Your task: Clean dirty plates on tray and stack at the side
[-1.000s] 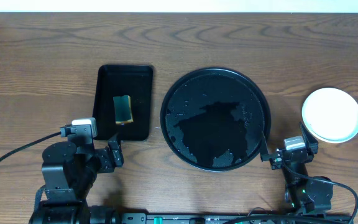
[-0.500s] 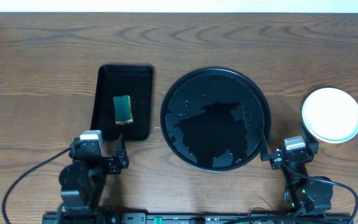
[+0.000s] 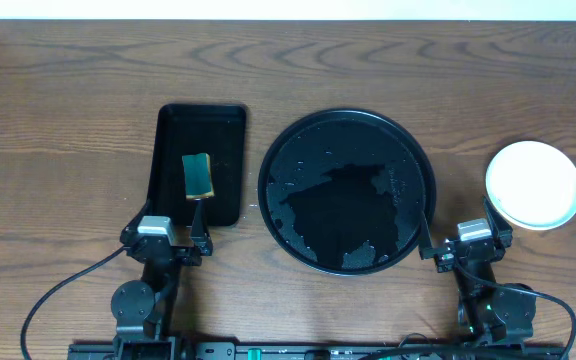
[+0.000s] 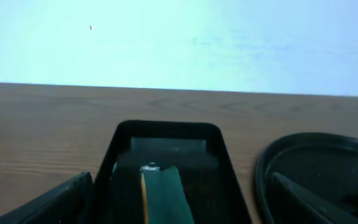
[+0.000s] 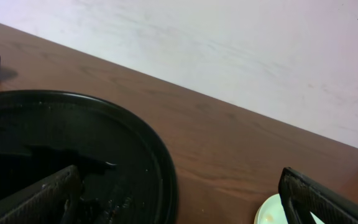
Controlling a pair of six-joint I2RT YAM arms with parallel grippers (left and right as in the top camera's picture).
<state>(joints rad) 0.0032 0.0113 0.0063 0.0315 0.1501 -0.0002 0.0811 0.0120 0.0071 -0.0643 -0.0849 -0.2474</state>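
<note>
pale plate beside black tray (wet)

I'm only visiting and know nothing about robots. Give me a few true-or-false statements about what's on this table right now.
1. The round black tray has no plates on it. True.
2. The sponge lies on the round tray. False: it lies in the smaller rectangular tray.
3. A pale plate sits off the round tray, to its right. True.
4. The left claw is gripping the sponge. False: it is open and holds nothing.
</note>
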